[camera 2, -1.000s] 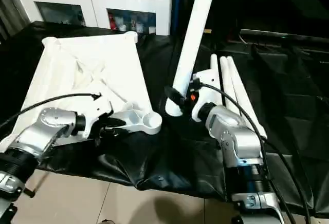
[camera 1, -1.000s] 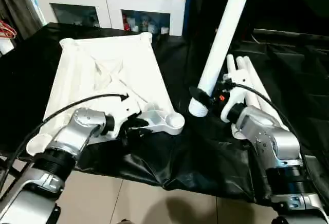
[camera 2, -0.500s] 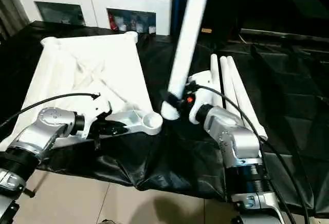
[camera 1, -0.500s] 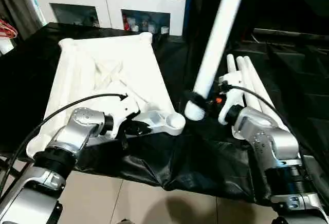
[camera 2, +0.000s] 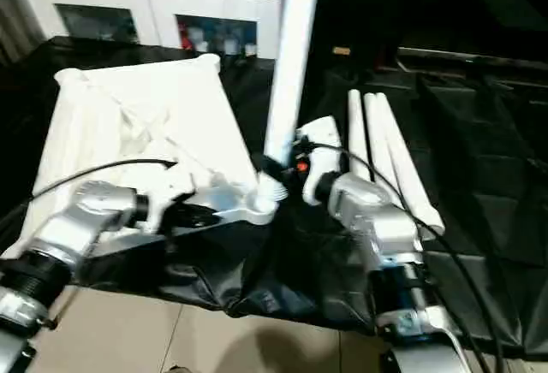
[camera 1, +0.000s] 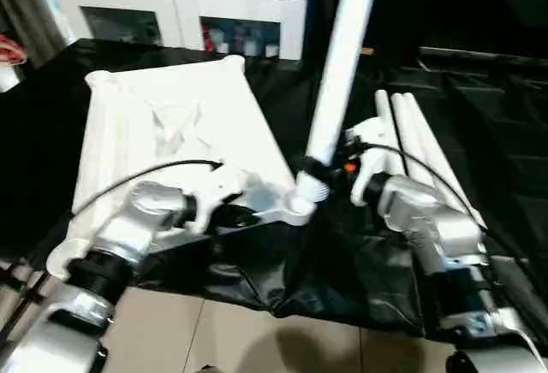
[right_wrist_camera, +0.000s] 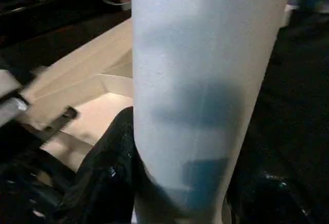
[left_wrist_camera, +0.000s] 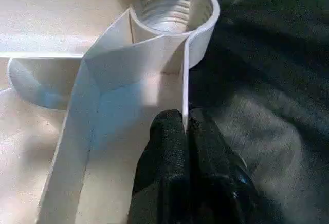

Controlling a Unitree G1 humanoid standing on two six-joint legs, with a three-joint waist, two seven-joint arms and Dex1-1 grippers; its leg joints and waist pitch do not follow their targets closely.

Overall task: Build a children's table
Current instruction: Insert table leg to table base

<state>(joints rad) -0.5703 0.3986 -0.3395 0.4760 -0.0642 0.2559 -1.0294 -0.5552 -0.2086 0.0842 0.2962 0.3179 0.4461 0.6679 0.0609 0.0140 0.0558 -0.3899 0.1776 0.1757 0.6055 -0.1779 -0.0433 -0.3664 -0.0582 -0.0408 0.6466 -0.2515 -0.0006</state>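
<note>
The children's table top (camera 1: 163,125) lies upside down on black cloth, its ribbed underside facing up. My left gripper (camera 1: 242,216) is shut on a thin rim wall (left_wrist_camera: 183,80) just left of the near right corner socket (left_wrist_camera: 175,8), which is threaded inside. My right gripper (camera 1: 310,170) is shut on a long white leg (camera 1: 338,74) and holds it nearly upright. The leg's lower end (camera 1: 306,190) sits at that corner socket (camera 1: 295,211). Black fingers (right_wrist_camera: 105,172) flank the leg (right_wrist_camera: 205,80) in the right wrist view.
Three more white legs (camera 1: 411,138) lie side by side on the black cloth (camera 1: 342,262) to the right. A white cabinet with glass doors (camera 1: 180,1) stands behind. The cloth's front edge hangs over a tiled floor (camera 1: 257,339).
My left gripper has shut on the rim wall by the corner socket. My right arm has carried the leg leftward, bringing its lower end onto that socket.
</note>
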